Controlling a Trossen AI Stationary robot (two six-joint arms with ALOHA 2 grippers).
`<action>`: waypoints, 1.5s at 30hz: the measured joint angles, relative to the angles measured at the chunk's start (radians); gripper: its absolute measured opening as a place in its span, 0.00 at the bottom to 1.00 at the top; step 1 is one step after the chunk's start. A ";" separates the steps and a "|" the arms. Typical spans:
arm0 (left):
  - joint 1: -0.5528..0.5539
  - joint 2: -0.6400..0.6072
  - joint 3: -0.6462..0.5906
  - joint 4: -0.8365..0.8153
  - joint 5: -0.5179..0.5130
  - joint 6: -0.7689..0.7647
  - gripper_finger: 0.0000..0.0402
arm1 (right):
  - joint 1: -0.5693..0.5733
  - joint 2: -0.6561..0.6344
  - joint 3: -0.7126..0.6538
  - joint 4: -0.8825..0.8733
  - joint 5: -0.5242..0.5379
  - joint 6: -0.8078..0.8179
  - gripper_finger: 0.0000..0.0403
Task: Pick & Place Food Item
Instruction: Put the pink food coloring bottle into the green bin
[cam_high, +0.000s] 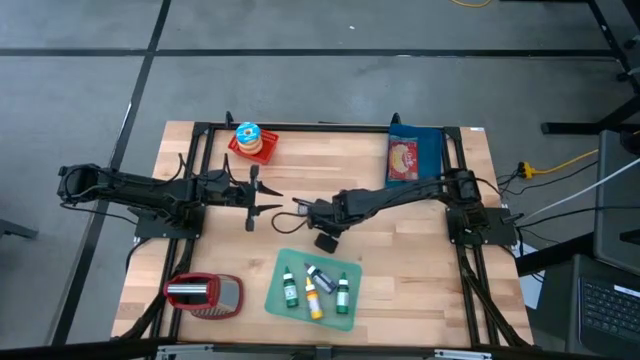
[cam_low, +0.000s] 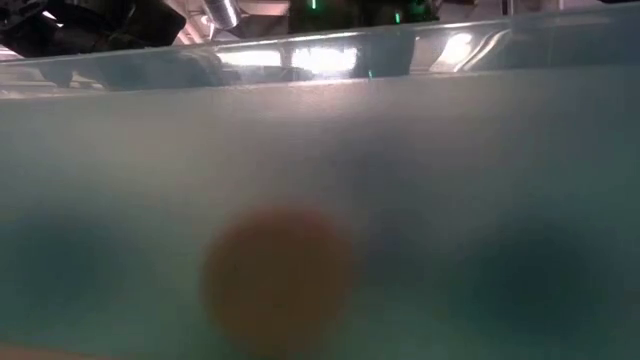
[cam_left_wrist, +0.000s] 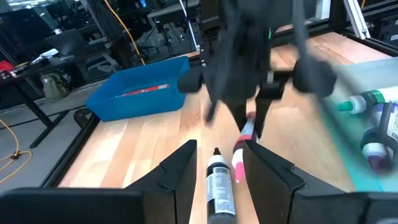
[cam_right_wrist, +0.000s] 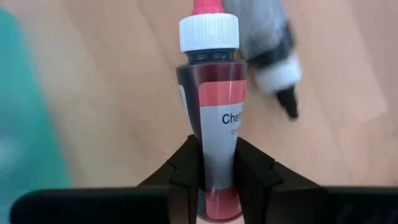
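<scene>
Red-labelled bottle (cam_right_wrist: 212, 130) is held above the wooden table (cam_high: 420, 260) between the arms, and the right gripper (cam_right_wrist: 214, 165) has its fingers pinched narrow around the bottle's body, probably so it can go to the green tray (cam_high: 280, 290) where other bottles lie. A black-capped bottle (cam_left_wrist: 219, 180) lies just beside it. The left gripper (cam_left_wrist: 214, 165) waits near, fingers part open and holding nothing, though motion blur hides detail.
</scene>
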 joint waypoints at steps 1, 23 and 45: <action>0.000 0.000 0.000 -0.002 0.000 0.000 0.31 | 0.005 -0.010 0.012 0.004 0.007 0.008 0.18; 0.000 0.000 0.000 -0.003 0.000 -0.005 0.31 | 0.248 -0.058 0.211 0.266 0.183 0.736 0.18; -0.002 0.000 -0.014 -0.077 0.000 -0.063 0.31 | 0.417 0.149 0.210 0.501 0.236 1.353 0.19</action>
